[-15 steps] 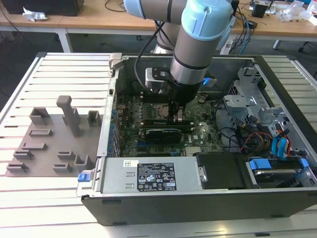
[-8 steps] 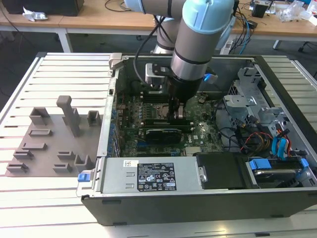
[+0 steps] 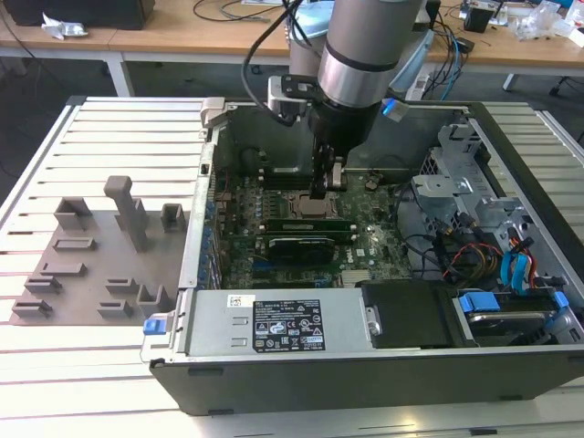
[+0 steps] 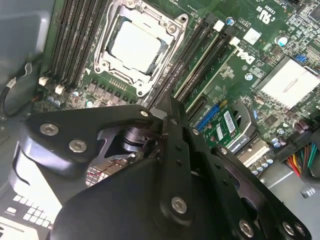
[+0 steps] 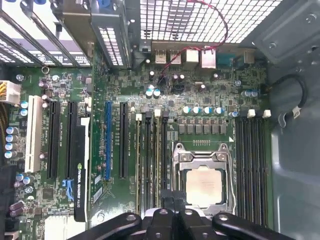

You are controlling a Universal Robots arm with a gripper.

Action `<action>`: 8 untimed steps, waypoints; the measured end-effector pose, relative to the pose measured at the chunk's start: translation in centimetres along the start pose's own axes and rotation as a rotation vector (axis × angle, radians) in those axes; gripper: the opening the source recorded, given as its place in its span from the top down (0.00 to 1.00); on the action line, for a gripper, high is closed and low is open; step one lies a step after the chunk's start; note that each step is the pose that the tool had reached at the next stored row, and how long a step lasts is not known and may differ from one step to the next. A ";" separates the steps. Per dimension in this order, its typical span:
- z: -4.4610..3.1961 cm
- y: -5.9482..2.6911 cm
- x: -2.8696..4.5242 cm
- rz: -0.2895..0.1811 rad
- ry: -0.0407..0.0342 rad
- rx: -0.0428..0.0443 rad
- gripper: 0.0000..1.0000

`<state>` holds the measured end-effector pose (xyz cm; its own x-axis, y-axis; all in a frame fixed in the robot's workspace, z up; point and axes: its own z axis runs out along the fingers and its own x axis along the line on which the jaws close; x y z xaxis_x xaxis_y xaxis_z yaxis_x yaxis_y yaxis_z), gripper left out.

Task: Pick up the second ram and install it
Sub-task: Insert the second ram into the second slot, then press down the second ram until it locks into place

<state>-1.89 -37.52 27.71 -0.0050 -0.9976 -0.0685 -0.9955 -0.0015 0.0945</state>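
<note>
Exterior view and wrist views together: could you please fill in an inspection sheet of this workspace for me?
Surface: white slatted table carries an open black computer case and a grey fixture tray.
Job's things: long green ram stick lies along the memory slots beside the square silver CPU socket; whether it is the first or the second cannot be told.
Clutter: nothing seen.
Grippers: black gripper hangs inside the case, over the slots next to the socket.
Cables: red, orange and blue cable bundle at the exterior view's right of the case; black cable runs along the arm.
Surroundings: wooden desks behind, with loose items.
</note>
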 end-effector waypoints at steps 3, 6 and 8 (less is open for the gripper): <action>-0.02 0.00 0.00 0.000 0.0000 0.0000 0.90; 0.04 -0.28 0.01 0.000 0.0002 -0.0008 0.90; 0.49 -1.83 0.04 0.001 0.0001 -0.0066 0.90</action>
<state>-0.11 -37.52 27.04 -0.0055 -0.9976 -0.0683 -0.9949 -0.0014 0.1011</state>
